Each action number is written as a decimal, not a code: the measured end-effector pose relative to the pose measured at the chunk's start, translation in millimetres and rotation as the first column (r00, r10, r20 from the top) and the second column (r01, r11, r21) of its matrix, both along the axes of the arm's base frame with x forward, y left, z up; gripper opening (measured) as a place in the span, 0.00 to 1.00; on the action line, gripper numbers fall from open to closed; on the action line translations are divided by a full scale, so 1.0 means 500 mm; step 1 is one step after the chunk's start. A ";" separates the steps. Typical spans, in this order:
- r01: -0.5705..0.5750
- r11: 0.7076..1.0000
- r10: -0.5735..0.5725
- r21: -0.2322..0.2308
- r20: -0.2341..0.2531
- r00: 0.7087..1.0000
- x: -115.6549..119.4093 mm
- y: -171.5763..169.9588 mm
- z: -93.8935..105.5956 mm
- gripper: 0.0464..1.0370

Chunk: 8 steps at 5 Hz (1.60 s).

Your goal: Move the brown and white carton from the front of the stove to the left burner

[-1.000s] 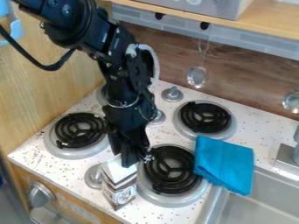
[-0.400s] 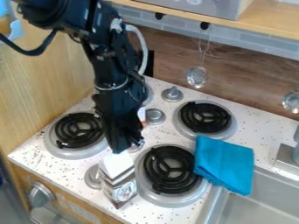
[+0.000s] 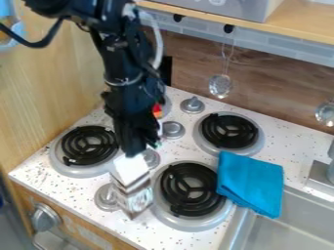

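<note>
1. My end effector is closed on the top of the one carton, pointing down over the stove's near left part. Whether the carton's base touches the worktop, I cannot tell.
2. The carton is white above, with brown and grey print on its sides, too blurred to make out. It stands roughly upright between the left burner and the near burner, just beside a knob.
3. Pale markings show on the wooden front below; they are too faint to read. The grey box on the shelf bears a small round mark, cut by the view's top edge.
4. I count three black coils: left, near and far right. Each sits in a silver pan. Part of a fourth pan shows behind me.
5. Four silver knobs are on the stove top: one far, one middle, one behind the carton and one on its left. A fifth, larger knob is on the wooden front.
6. One blue cloth lies right of the near burner and reaches over the sink's edge.
7. Two clear utensils hang at the back: one centre, one at the right edge. Two black hooks are under the shelf, one left, one right.
8. A small red and yellow thing shows just beside my end effector; I cannot tell what it is.
</note>
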<state>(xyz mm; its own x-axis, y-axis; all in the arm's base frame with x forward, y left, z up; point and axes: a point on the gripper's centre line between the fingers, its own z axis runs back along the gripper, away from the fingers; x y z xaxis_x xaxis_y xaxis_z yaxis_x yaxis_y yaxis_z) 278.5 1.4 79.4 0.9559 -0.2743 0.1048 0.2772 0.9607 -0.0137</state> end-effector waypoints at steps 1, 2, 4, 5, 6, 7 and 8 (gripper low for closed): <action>-0.097 0.995 0.097 0.009 0.001 0.995 0.004 0.057 0.012 0.03; -0.177 0.984 0.177 0.011 -0.001 0.984 -0.003 0.113 0.018 0.03; -0.263 0.965 0.263 0.007 -0.043 0.964 -0.012 0.163 -0.017 0.03; -0.269 0.963 0.269 0.018 -0.030 0.963 0.001 0.170 -0.038 0.03; -0.280 0.959 0.280 0.035 -0.012 0.960 0.018 0.182 -0.042 0.03; -0.274 0.960 0.274 0.054 -0.004 0.962 0.026 0.192 -0.046 0.03; -0.274 0.960 0.275 0.061 0.003 0.962 0.026 0.200 -0.049 0.03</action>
<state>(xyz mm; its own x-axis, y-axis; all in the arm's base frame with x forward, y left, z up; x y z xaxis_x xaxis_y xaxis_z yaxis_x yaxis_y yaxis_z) 291.5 101.2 54.8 0.9958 -0.0069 0.0910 0.0027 0.9989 0.0464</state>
